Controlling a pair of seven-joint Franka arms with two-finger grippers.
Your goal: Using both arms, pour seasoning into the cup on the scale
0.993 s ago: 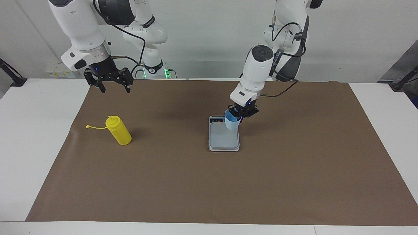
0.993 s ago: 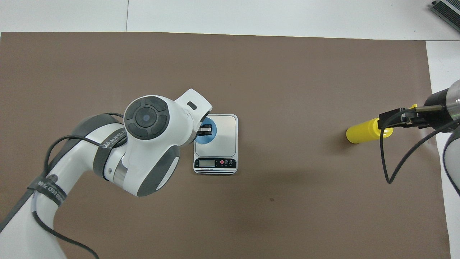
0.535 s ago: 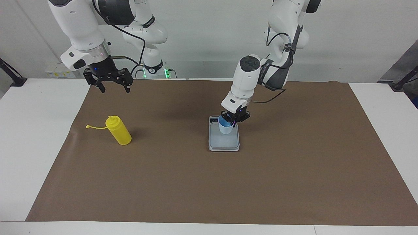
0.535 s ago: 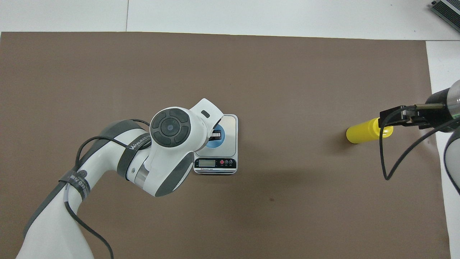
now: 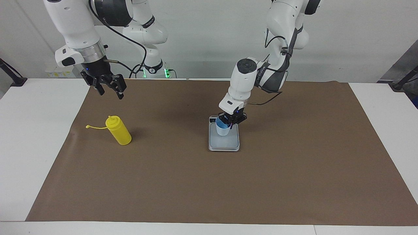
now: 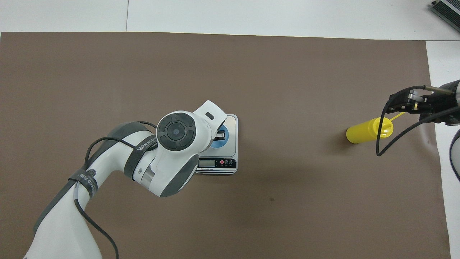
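The left gripper [image 5: 230,121], clamped on the small light-blue plastic cup [image 5: 222,129] over the flat silver-grey scale [image 5: 224,139], could tip it on release; the right gripper's [image 5: 108,90] jaws are apart.

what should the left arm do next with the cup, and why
Probably open the left claw and lift straight up. It is shut on the rim of the cup, and the cup looks upright on the plate of the scale, so letting go would leave it placed. The seasoning bottle stands untouched toward the right arm's end, with the right claw raised in the air above the mat.
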